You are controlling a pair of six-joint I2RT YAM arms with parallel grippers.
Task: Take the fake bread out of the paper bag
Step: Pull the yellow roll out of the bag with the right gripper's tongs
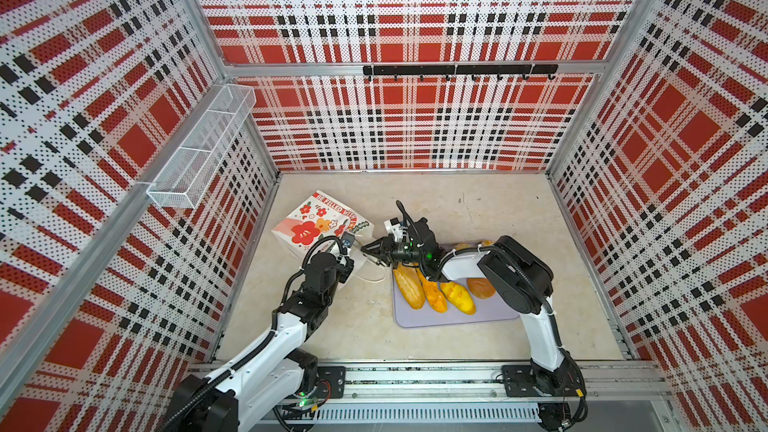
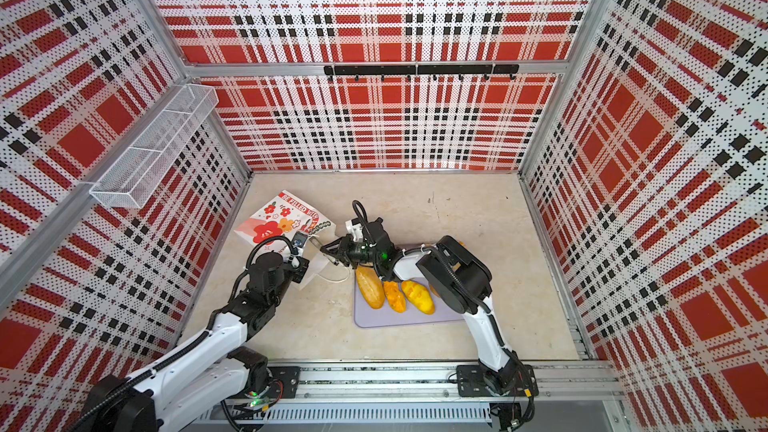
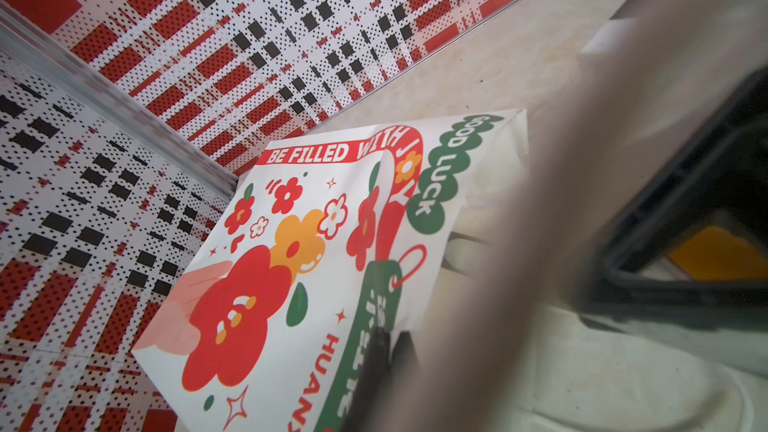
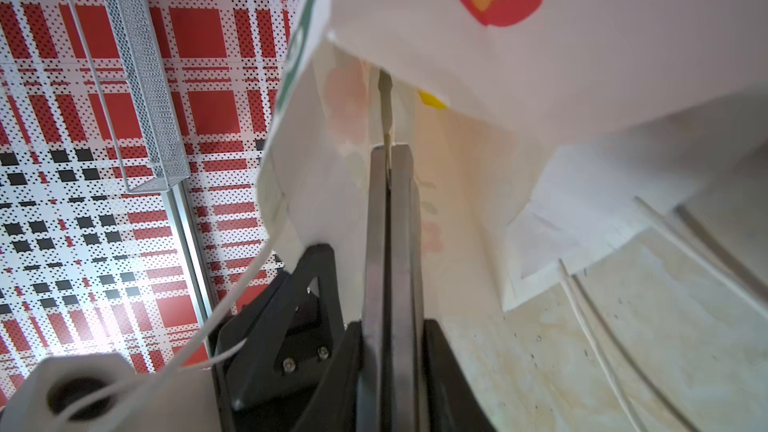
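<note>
Your left pincer (image 3: pixel 388 349) clamps the paper bag (image 1: pixel 316 222) at its rim; your right pincer (image 4: pixel 386 155) sits slightly open in its mouth, bread (image 1: pixel 409 288) alongside.

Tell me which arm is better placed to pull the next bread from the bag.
Right. The right pincer sits slightly open at the paper bag's mouth, yellow bread showing just beyond; the left pincer is pinching the bag's edge.

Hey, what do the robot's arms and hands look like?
The left arm and right arm have white shells, black joints and black ribbed cable hoses. A green light glows on the right wrist. The right hand is a black triangular frame with grey fingers.
</note>
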